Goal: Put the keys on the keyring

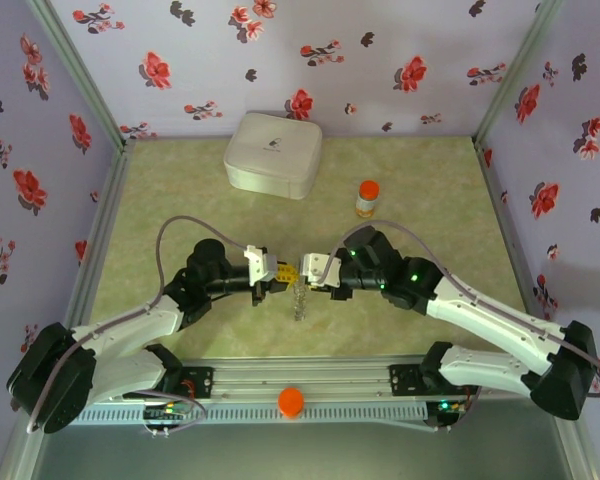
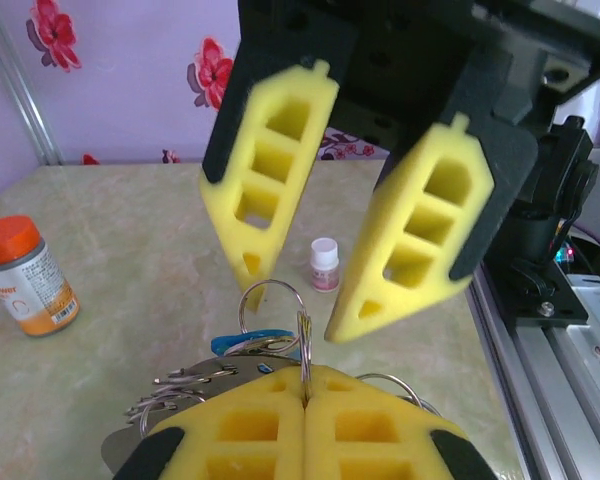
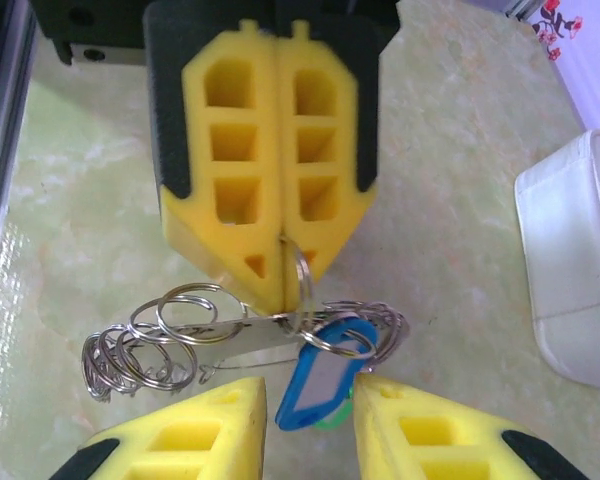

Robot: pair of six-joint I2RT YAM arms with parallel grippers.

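Fingers of left arm (image 3: 230,150) tight on keyring (image 3: 150,345); right fingers (image 3: 180,440) apart, blue key (image 3: 315,385) between them

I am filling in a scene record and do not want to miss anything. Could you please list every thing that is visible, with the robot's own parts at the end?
table: one, pale green; under everything.
keyring: one, silver-grey chain of rings; hanging between the arms.
keys: two, one blue head, one green head mostly hidden behind it; dangling at that chain.
bottle: one, orange cap; back, right of centre.
vial: one, white cap; standing on the table.
case: one, white; back centre.
round thing: one, orange; front rail.
left end effector: one, yellow and black; shut on a ring.
right end effector: one, yellow and black; open.
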